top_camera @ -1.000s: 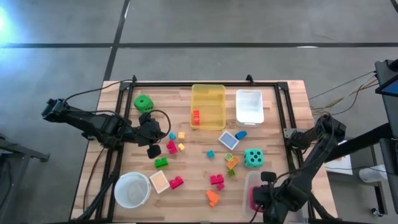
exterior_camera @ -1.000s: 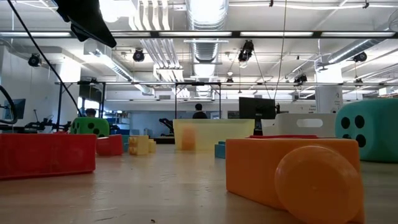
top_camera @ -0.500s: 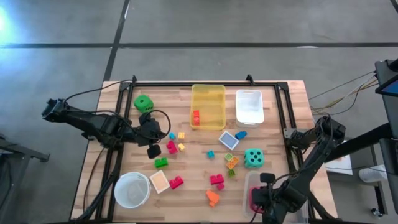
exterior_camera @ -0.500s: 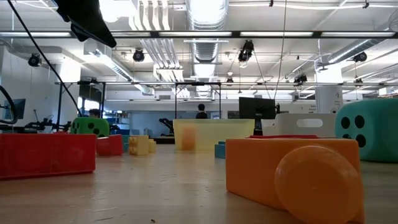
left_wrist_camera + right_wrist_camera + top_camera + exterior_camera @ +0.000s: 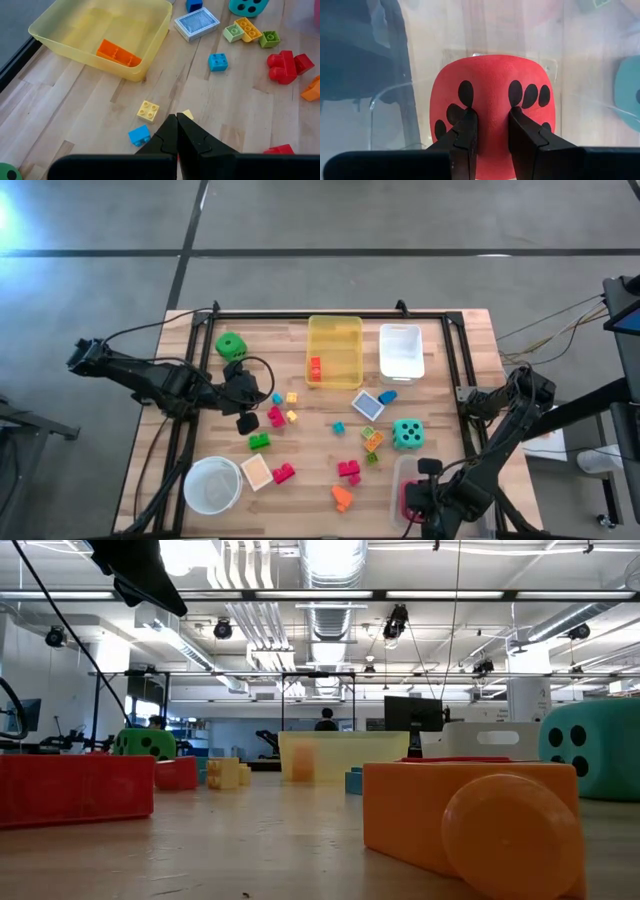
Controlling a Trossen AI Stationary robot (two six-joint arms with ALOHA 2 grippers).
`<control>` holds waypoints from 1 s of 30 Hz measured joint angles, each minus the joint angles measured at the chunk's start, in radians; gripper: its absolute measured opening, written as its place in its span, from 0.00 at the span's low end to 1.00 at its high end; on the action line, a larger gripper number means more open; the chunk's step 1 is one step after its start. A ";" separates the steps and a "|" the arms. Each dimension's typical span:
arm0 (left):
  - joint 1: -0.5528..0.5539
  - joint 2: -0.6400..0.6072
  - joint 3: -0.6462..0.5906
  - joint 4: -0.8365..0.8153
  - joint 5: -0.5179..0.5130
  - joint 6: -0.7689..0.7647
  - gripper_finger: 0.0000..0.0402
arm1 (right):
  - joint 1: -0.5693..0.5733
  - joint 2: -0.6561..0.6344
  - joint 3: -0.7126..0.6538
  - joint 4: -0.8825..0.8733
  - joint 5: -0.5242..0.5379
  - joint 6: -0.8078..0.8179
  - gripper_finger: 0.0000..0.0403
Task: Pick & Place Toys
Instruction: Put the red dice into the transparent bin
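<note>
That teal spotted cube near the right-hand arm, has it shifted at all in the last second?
No. In the high view the teal die sits exactly where it did, just below the white bin.

A yellow bin [image 5: 335, 350] and a white bin [image 5: 401, 351] stand side by side at the table's [image 5: 440, 395] far edge. A round white bowl [image 5: 212, 485] sits near the front-left corner.

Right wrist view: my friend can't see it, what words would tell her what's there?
The right gripper pinches a red dice with black dots, which sits inside a clear bin on the wooden table. A teal dice peeks in at the edge.
</note>
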 joint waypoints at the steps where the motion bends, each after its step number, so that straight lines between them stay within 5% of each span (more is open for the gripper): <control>1: 0.000 0.000 0.000 0.000 0.000 0.000 0.00 | 0.000 0.000 0.000 0.000 0.000 0.000 0.17; 5: 0.000 0.000 0.000 0.000 0.000 0.000 0.00 | 0.000 0.000 0.000 0.001 0.000 0.017 0.22; 12: 0.000 0.000 0.000 0.000 0.000 0.000 0.00 | 0.000 0.000 0.000 0.000 0.002 0.058 0.60; 17: 0.000 0.000 0.000 0.000 0.000 0.000 0.00 | 0.000 0.000 0.000 0.000 0.002 0.062 0.76; 30: 0.000 0.000 0.000 0.000 0.000 0.000 0.00 | 0.000 -0.002 0.045 -0.052 0.006 0.081 0.83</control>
